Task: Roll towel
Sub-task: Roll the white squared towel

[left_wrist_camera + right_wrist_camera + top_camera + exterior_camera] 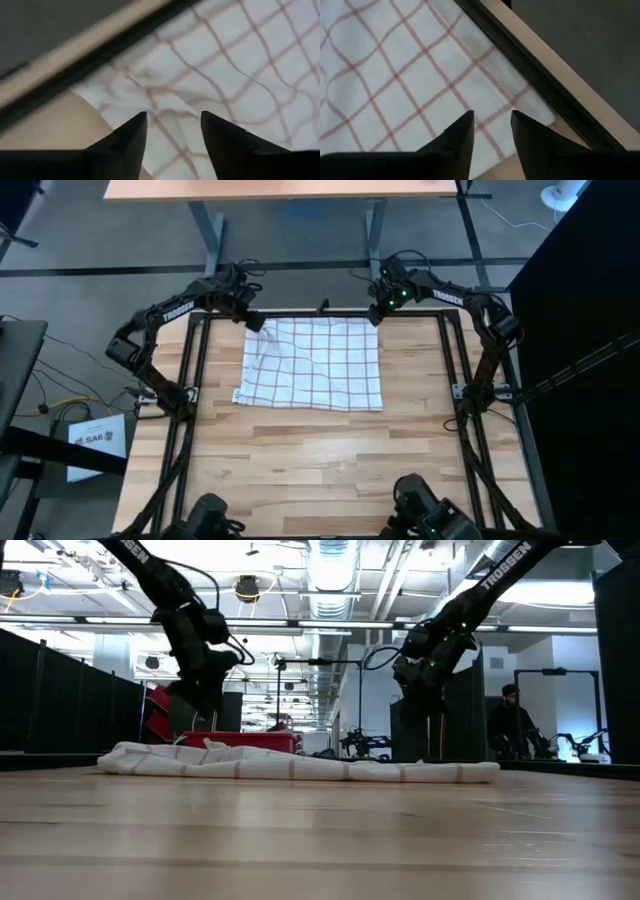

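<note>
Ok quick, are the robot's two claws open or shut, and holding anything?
Left gripper: open, holding nothing, above the thin white grid-checked cloth towel.
Right gripper: open, holding nothing, above the towel's corner.

Left hand [172, 131] parted, empty, over towel [240, 65] corner.

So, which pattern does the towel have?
The towel is white with a thin reddish-brown grid check; the right wrist view shows it best.

Both arms are dark, jointed links with white TROSSEN lettering along them and thin black cables looping at the wrists. The right arm [440, 295] shows a small green light near its wrist. Each tool ends in two black, pointed, wedge-shaped fingers [130, 137].
</note>
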`<state>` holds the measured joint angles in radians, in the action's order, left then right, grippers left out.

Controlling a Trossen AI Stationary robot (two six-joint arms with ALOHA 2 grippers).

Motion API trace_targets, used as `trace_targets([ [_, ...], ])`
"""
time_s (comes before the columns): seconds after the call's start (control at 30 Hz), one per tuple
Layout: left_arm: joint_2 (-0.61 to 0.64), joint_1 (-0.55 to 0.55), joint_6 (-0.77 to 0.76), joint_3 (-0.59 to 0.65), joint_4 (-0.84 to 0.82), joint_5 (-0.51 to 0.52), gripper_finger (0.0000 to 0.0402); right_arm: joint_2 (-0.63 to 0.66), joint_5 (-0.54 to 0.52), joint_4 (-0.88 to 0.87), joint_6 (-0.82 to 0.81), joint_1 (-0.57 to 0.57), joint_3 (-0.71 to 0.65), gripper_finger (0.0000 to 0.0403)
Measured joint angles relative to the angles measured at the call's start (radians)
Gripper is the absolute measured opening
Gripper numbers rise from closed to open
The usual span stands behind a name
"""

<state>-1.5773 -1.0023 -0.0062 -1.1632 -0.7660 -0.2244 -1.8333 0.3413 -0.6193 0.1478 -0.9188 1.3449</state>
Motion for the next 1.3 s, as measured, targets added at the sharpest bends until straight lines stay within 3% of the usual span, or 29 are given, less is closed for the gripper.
trace_targets([
  [0.27, 0.004, 0.180, -0.163, 0.000, -0.077, 0.258, 0.0166, 0.000, 0.000, 0.011, 0.045, 0.043, 0.001, 0.0134],
  [0.57, -0.017, 0.236, -0.300, 0.022, -0.052, 0.268, 0.0164, 0.000, -0.002, 0.014, 0.069, 0.045, 0.001, 0.0134],
  [1.1, -0.188, 0.291, -0.312, 0.025, 0.020, 0.266, 0.0164, 0.001, -0.002, -0.013, 0.089, 0.032, 0.001, 0.0134],
  [1.3, -0.191, 0.287, -0.286, 0.025, 0.009, 0.360, 0.0140, 0.001, -0.002, -0.031, 0.114, 0.032, 0.001, 0.0134],
])
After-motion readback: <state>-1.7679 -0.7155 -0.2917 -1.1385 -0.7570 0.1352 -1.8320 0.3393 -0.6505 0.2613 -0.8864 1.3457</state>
